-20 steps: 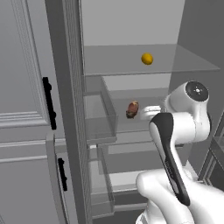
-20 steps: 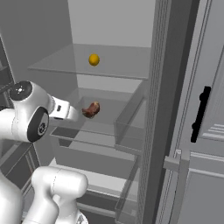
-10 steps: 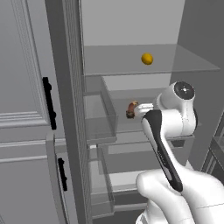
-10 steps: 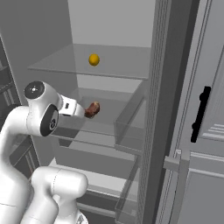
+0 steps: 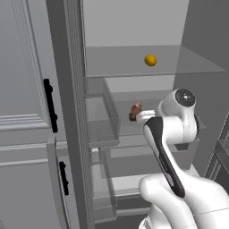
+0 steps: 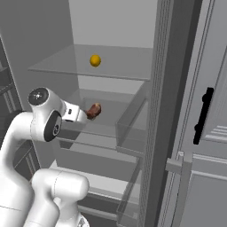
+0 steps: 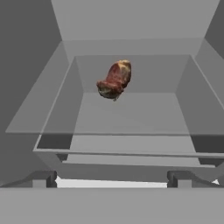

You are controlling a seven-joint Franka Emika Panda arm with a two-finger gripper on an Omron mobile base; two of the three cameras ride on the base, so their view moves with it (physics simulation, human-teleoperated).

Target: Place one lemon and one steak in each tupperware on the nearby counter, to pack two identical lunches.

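A brown-red steak (image 7: 114, 79) lies on a glass shelf inside the open fridge, also seen as the steak (image 5: 135, 111) and the steak (image 6: 94, 110) from the base. My gripper (image 7: 109, 179) is open, its fingertips (image 7: 40, 178) wide apart, a short way in front of the steak and touching nothing. From the side, the gripper (image 6: 84, 115) points at the steak from just short of it. A yellow lemon (image 5: 150, 60) rests on the glass shelf above, the same lemon (image 6: 95, 60) in the right base view. The tupperware and the counter are out of view.
A clear drawer (image 5: 105, 129) sticks out beside the steak's shelf, with more drawers (image 6: 95, 162) below. The fridge's grey side post (image 5: 71, 112) stands left of the opening. Grey cabinet doors with black handles (image 5: 50, 105) (image 6: 201, 116) flank it.
The arm has swung in toward the fridge and carried the hand closer to the steak. The jaws stayed open. Steak and lemon have not moved.
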